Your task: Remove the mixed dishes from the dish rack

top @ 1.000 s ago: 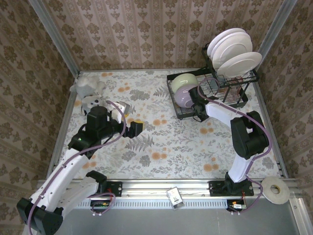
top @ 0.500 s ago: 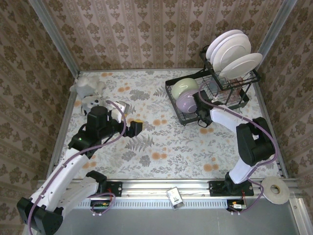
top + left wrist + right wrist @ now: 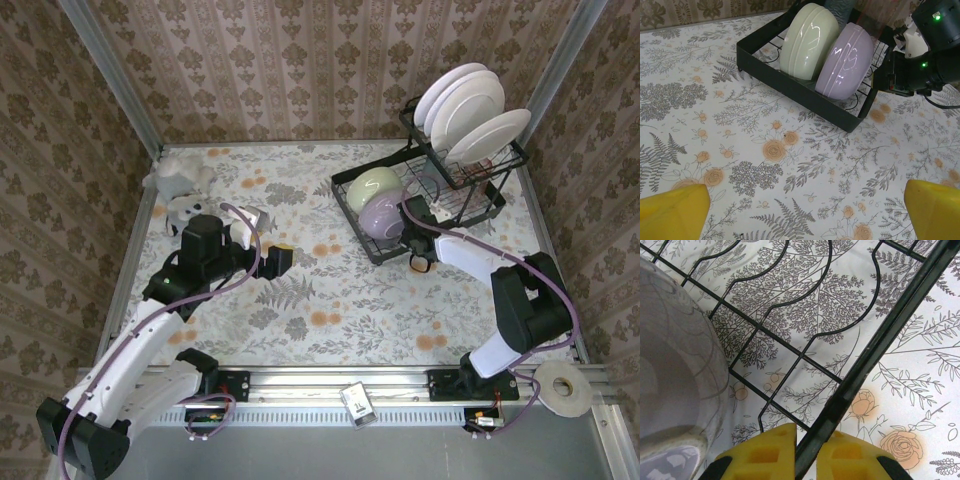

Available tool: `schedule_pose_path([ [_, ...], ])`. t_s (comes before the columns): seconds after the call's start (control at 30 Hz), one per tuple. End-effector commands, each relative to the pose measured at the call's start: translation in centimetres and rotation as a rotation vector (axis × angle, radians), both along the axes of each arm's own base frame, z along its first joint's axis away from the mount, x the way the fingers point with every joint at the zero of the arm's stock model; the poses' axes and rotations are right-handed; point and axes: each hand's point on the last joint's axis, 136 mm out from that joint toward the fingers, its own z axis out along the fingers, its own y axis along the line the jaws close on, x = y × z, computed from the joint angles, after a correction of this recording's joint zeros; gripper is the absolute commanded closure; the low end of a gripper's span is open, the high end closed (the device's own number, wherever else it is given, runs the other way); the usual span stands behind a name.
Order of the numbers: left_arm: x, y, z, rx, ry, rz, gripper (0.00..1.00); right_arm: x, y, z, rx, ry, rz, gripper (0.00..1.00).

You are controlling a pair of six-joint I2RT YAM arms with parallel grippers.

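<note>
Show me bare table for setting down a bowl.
Widest bare table lies between the left gripper, the dish rack and the near rail. Another strip runs along the far wall, between plush toy and rack. Crowded: the far right corner, with rack and right gripper.

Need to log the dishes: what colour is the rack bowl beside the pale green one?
The bowl is lavender, seen best in the left wrist view.

Pale green bowl beside lavender bowl (both on edge) in black wire rack
</note>
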Motion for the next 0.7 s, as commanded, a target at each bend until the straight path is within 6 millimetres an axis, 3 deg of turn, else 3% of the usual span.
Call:
schedule_pose_path([
  [0.0, 0.0, -0.3, 0.1, -0.016, -0.005, -0.003, 0.00, -5.8, 5.2, -5.0, 0.003, 0.258, 0.404, 1.00],
  [0.27, 0.4, -0.2, -0.3, -0.010, 0.015, 0.018, 0.00, -8.6, 6.7, -6.9, 0.025, 0.323, 0.451, 1.00],
  [0.67, 1.2, -0.1, -0.7, -0.024, 0.066, 0.068, 0.00, -12.6, 3.4, -7.7, 0.059, 0.365, 0.356, 1.00],
])
